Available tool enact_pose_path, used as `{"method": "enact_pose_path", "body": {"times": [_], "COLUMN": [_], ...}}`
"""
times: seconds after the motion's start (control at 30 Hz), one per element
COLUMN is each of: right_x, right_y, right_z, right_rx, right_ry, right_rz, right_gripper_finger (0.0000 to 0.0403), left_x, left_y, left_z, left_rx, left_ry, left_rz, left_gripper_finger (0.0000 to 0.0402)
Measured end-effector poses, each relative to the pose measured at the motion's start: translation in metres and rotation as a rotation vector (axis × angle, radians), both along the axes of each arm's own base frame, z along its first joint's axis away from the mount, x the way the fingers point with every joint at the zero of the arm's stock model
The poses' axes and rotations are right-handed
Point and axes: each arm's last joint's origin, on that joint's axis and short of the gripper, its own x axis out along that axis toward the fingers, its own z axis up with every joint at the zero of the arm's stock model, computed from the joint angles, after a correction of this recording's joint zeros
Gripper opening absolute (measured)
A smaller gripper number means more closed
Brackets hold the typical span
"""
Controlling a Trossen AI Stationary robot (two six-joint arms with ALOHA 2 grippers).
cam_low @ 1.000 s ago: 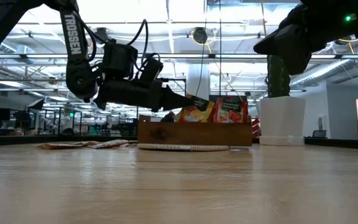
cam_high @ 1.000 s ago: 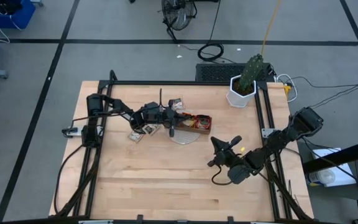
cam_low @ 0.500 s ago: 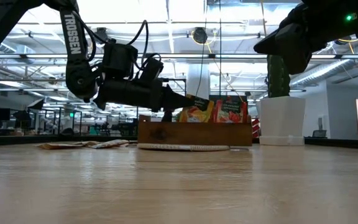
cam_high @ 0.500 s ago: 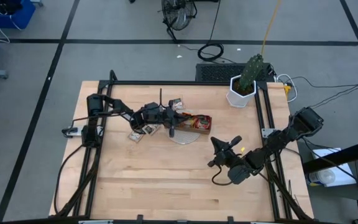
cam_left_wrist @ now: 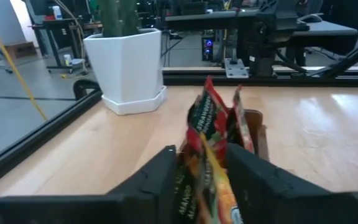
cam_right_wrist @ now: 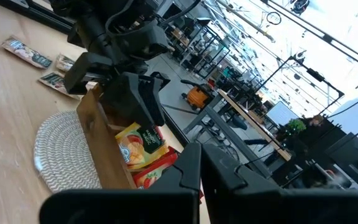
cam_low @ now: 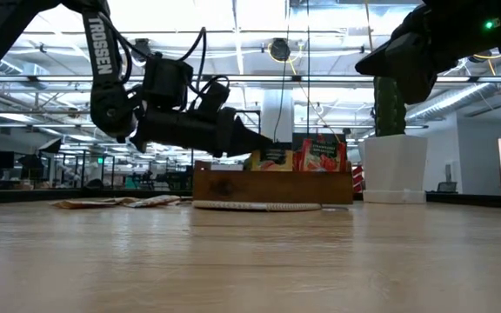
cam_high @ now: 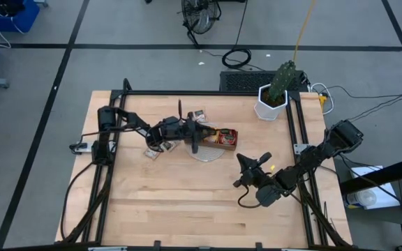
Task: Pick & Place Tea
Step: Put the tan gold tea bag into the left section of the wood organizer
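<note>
Wooden tray (cam_high: pixel 227 137): on a round woven mat (cam_right_wrist: pixel 58 151), holding upright tea sachets.
Orange-yellow sachet (cam_right_wrist: pixel 139 146): standing in tray, between parted fingers.
Left gripper (cam_left_wrist: pixel 202 171): released, over tray.
Right gripper (cam_high: pixel 241 159): clenched, well apart.

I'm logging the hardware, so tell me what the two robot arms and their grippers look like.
Both arms are dark, near-black, built of jointed segments. The left arm carries white TROSSEN lettering and loose black cables looping near its wrist. The left gripper has two broad, flat, matte black fingers. The right gripper has the same blocky black fingers; a small green light glows on the right arm.
</note>
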Motion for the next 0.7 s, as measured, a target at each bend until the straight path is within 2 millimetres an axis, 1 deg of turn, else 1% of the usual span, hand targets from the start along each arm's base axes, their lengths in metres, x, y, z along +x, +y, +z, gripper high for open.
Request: {"method": "enact_pose_path", "body": {"times": [0.1,0.17,0.3,0.4,0.5,0.57,0.63,0.7], "right_x": [0.000,0.000,0.000,-0.001,-0.008,-0.017,-0.027,-0.037], "right_y": [0.000,0.000,0.000,0.003,0.011,0.013,0.007,-0.008], "right_z": [0.000,0.000,0.000,0.001,0.009,0.019,0.029,0.038], "right_rx": [-0.001,-0.003,-0.004,0.014,0.071,0.159,0.264,0.353], "right_ry": [0.002,0.003,0.004,-0.019,-0.075,-0.108,-0.131,-0.161], "right_rz": [0.000,0.000,0.000,0.010,0.068,0.196,0.357,0.481], "right_gripper_finger": [0.0000,0.0000,0.0000,0.0000,0.0000,0.0000,0.0000,0.0000], "left_x": [0.001,0.001,-0.001,-0.011,-0.031,-0.050,-0.070,-0.089], "left_y": [-0.005,-0.008,-0.013,-0.016,-0.019,-0.020,-0.023,-0.027], "left_z": [0.004,0.013,0.039,0.064,0.085,0.097,0.108,0.121], "left_rx": [0.031,0.068,0.080,0.063,0.024,0.006,0.012,0.020], "left_ry": [-0.008,-0.033,-0.080,-0.019,0.155,0.280,0.375,0.429], "left_rz": [-0.016,-0.027,-0.037,-0.037,0.030,0.098,0.154,0.180], "left_gripper_finger": [0.0173,0.0185,0.0200,0.0204,0.0201,0.0198,0.0194,0.0190]}}
